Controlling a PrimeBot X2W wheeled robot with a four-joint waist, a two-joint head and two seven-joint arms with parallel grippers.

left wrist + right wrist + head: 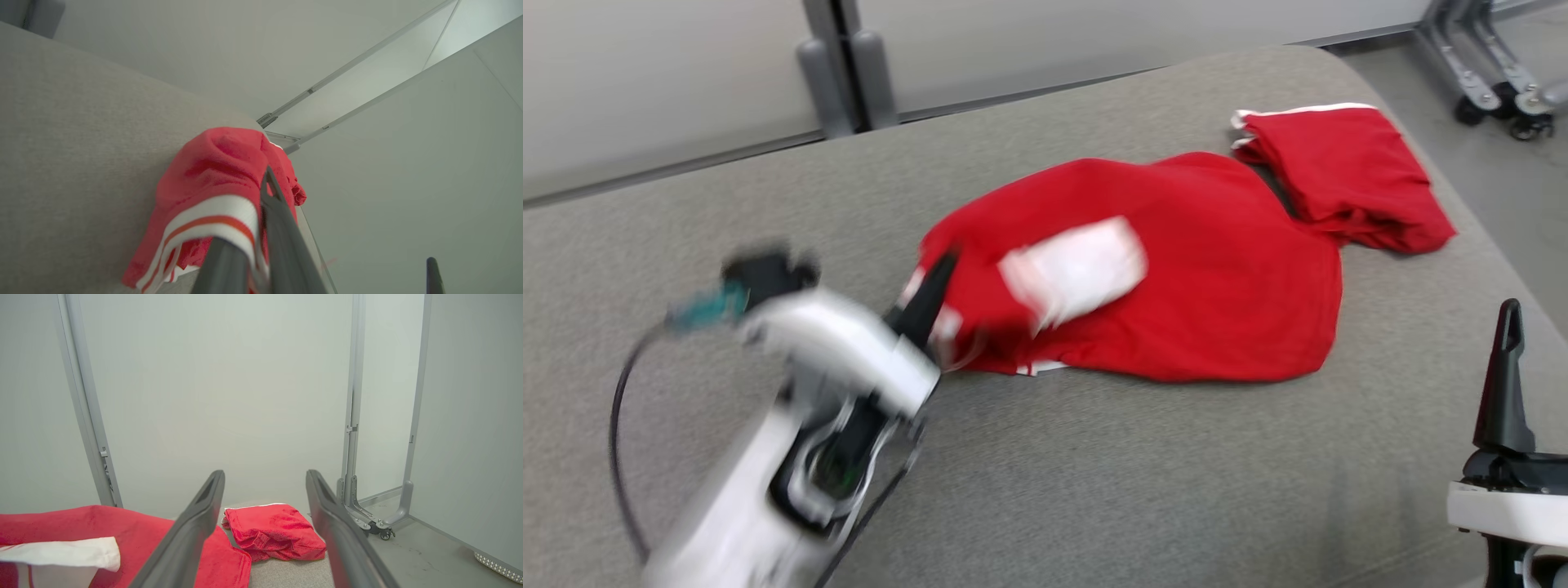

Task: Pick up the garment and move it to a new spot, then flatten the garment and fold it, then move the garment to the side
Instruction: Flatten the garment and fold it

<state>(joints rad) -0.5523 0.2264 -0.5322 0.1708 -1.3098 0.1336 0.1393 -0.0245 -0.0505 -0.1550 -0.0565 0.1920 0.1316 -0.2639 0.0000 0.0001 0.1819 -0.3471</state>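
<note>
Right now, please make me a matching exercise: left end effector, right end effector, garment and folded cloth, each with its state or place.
1 left end effector
2 right end effector
3 garment
4 folded cloth

a open, empty
b rumpled, in the middle
c at the far right
d shut on a striped hem

Pairs: 1-d, 2-a, 3-b, 4-c

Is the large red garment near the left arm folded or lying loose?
Loose, not folded: the red garment lies rumpled across the grey surface, its striped hem pinched in the left gripper, jaws shut.
</note>
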